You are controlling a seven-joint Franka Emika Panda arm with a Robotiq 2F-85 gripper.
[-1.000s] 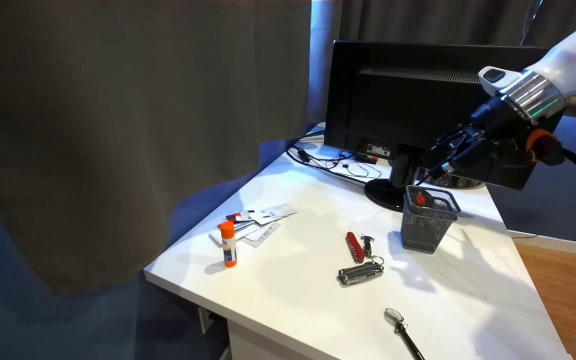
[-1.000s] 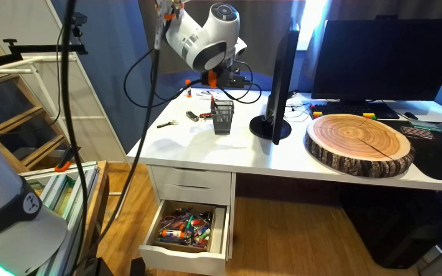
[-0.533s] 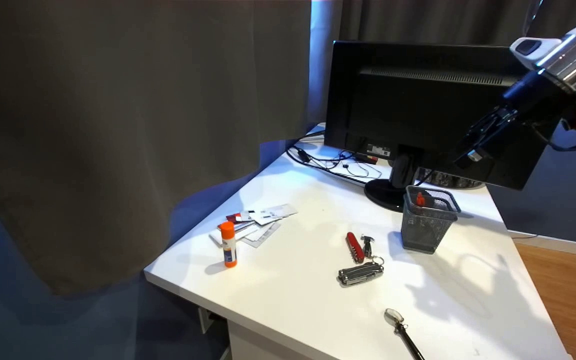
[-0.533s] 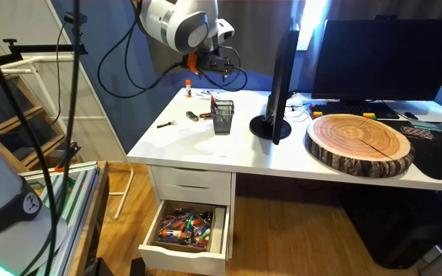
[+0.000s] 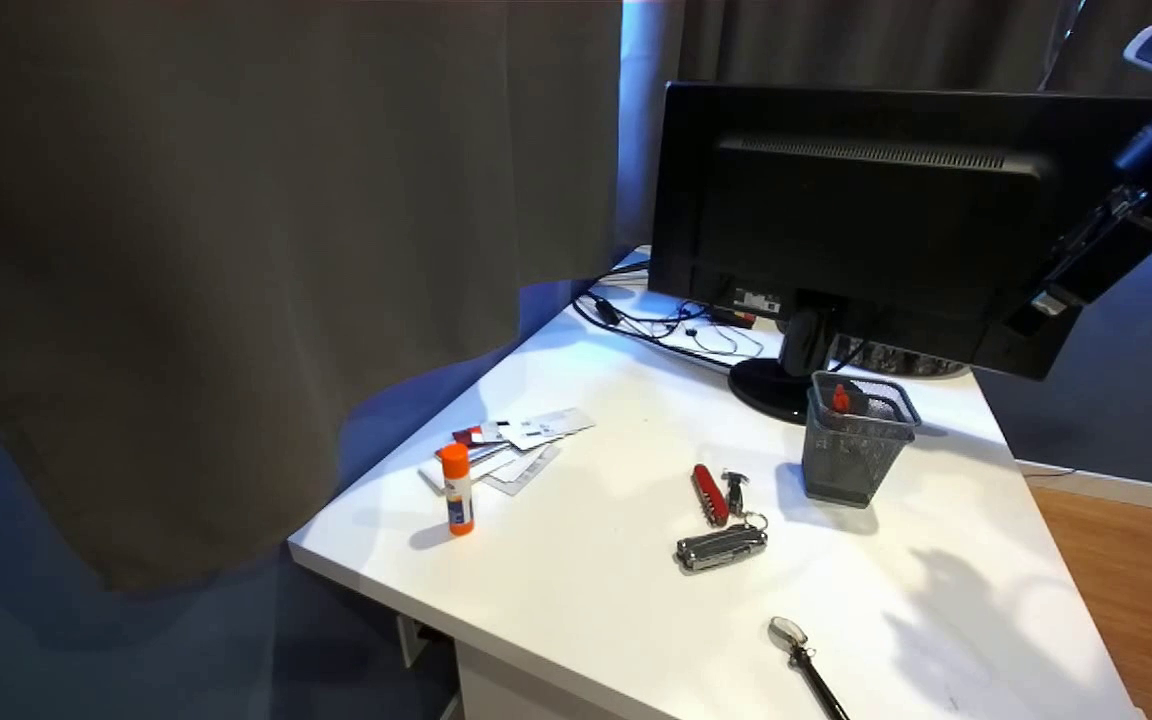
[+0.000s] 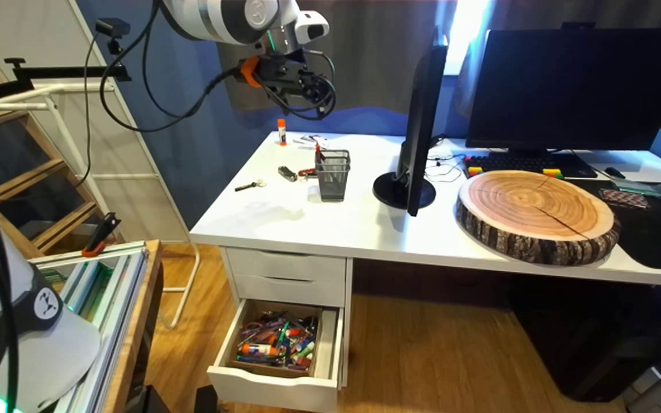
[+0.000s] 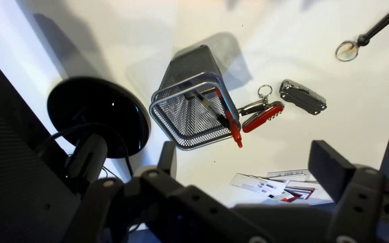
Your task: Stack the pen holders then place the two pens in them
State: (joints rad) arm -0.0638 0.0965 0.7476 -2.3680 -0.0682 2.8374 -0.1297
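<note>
- My fingers (image 7: 333, 165) stand wide apart, holding nothing.
- Red pen (image 7: 232, 125) and dark pen (image 7: 211, 108) lean inside the nested holders (image 7: 192, 67).
- I'd best retreat high, clear of the monitor (image 5: 866, 220).

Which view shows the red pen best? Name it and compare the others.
The wrist view: it looks into the stacked pen holders, showing the red pen large, leaning out of them. Both exterior views show it small, mainly its red end; the rest is unclear.
</note>
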